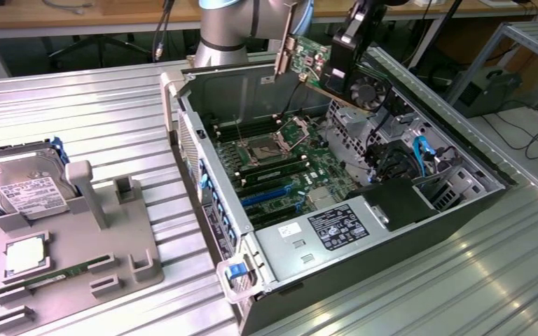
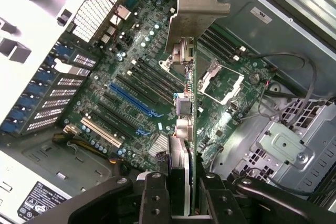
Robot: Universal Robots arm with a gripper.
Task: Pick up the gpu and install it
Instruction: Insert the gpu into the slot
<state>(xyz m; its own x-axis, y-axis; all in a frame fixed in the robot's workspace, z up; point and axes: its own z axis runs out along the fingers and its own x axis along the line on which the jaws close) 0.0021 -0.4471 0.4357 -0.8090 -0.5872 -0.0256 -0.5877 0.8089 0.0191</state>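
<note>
My gripper (image 1: pixel 342 61) is shut on the gpu (image 1: pixel 318 61), a green card with a black round fan (image 1: pixel 368 91) and a silver end bracket (image 1: pixel 284 50). The card hangs tilted in the air over the back part of the open computer case (image 1: pixel 215 150). In the wrist view the gpu (image 2: pixel 192 124) is edge-on, clamped between my two black fingers (image 2: pixel 155 199), with its bracket (image 2: pixel 195 9) pointing away from the camera. Below it lies the motherboard (image 2: pixel 131 77) with its blue slot (image 2: pixel 134 100) and the processor socket (image 2: pixel 220 80). The card touches nothing in the case.
A grey parts holder (image 1: pixel 110 259) stands on the ribbed metal table at the exterior view's left, carrying a silver hard drive (image 1: pixel 22 185), a processor (image 1: pixel 26 255) and a memory stick (image 1: pixel 59 273). Inside the case are a power supply (image 1: pixel 330 227), cables and a drive cage (image 1: pixel 437 189).
</note>
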